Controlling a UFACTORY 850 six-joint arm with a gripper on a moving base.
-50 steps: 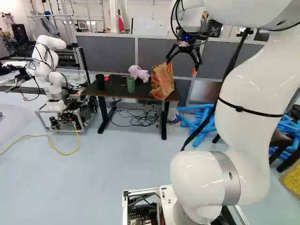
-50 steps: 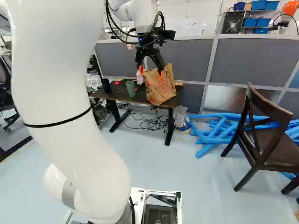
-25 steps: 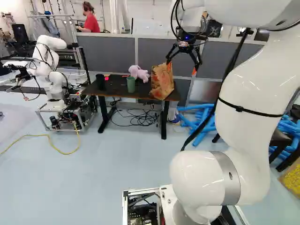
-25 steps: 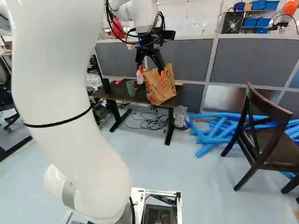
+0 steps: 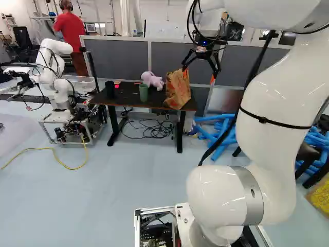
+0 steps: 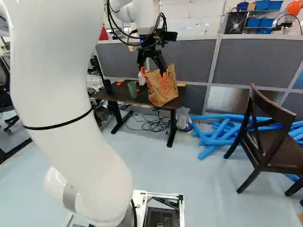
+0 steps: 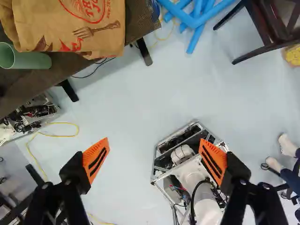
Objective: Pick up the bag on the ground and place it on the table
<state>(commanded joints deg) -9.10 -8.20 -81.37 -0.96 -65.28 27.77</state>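
- My black, orange-padded gripper stands wide open, empty.
- Brushing the brown paper bag while retreating could topple it off the dark table.

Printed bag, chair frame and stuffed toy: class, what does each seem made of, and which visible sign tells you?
Printed bag: matte brown paper, by its stiff creases.

Chair frame: probably dark-stained wood, slightly glossy, from its brown tone and shaped bars.

Stuffed toy: likely soft, matte plush, from its rounded limbs; too small to see any pile.
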